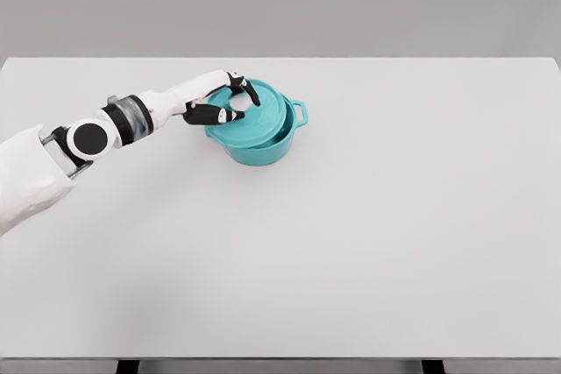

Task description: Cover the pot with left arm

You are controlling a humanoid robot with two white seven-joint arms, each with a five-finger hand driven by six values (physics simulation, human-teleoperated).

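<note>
Pot (263,148): teal, standing on the worktop (368,243) left of centre, nearer the far edge.
Lid (254,111): over the pot, apparently slightly tilted, not yet seated.
Left robot hand (223,102): fingers curled around the white lid knob (235,114), pinching it.
Progress: lid held off-centre over the pot, not yet placed; near completion.
Remaining: centre and seat the lid, release the knob, retract the arm.
</note>
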